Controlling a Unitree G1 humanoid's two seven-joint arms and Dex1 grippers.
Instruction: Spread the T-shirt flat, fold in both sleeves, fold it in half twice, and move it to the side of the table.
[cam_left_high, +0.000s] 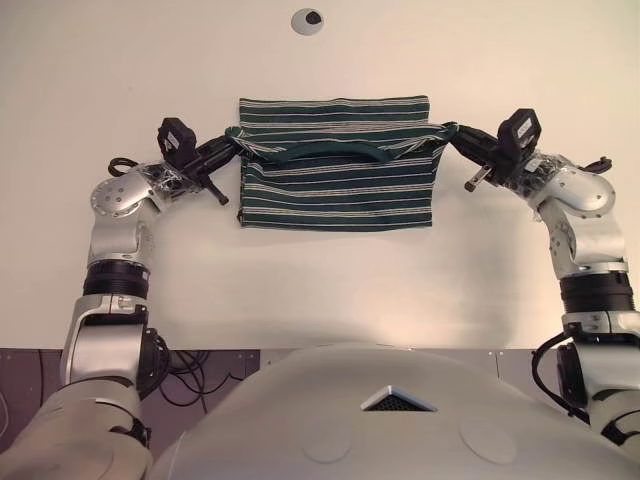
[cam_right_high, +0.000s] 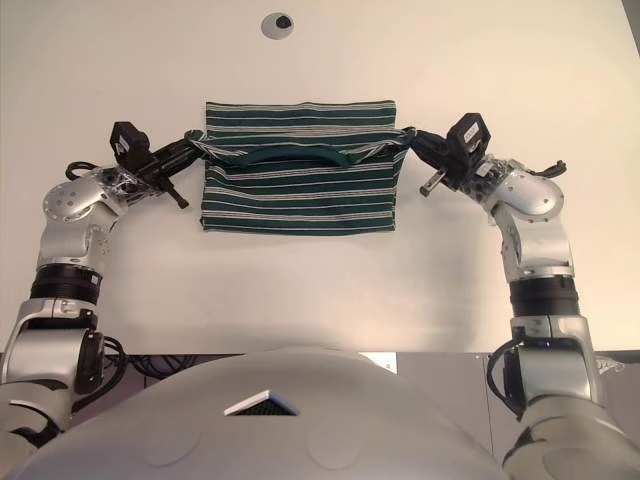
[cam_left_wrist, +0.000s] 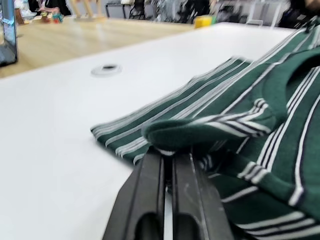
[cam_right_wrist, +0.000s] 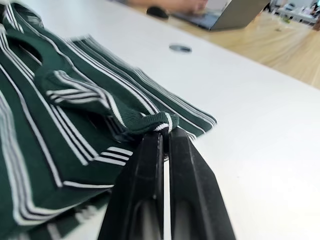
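The dark green T-shirt (cam_left_high: 338, 185) with thin white stripes lies on the white table (cam_left_high: 320, 280) as a folded rectangle, its collar band arching across the middle. My left gripper (cam_left_high: 232, 143) is shut on the T-shirt's left upper corner, and in the left wrist view its fingers (cam_left_wrist: 172, 165) pinch a rolled fold of cloth. At the opposite upper corner my right gripper (cam_left_high: 449, 133) is shut on the fabric, the right wrist view showing its fingers (cam_right_wrist: 162, 150) clamped on a striped hem. Both corners are lifted slightly off the table.
A round grommet (cam_left_high: 307, 21) sits in the table beyond the T-shirt. Bare table surface lies on both sides and in front of the shirt. A wooden desk (cam_right_wrist: 270, 42) with a laptop stands beyond the table's far edge.
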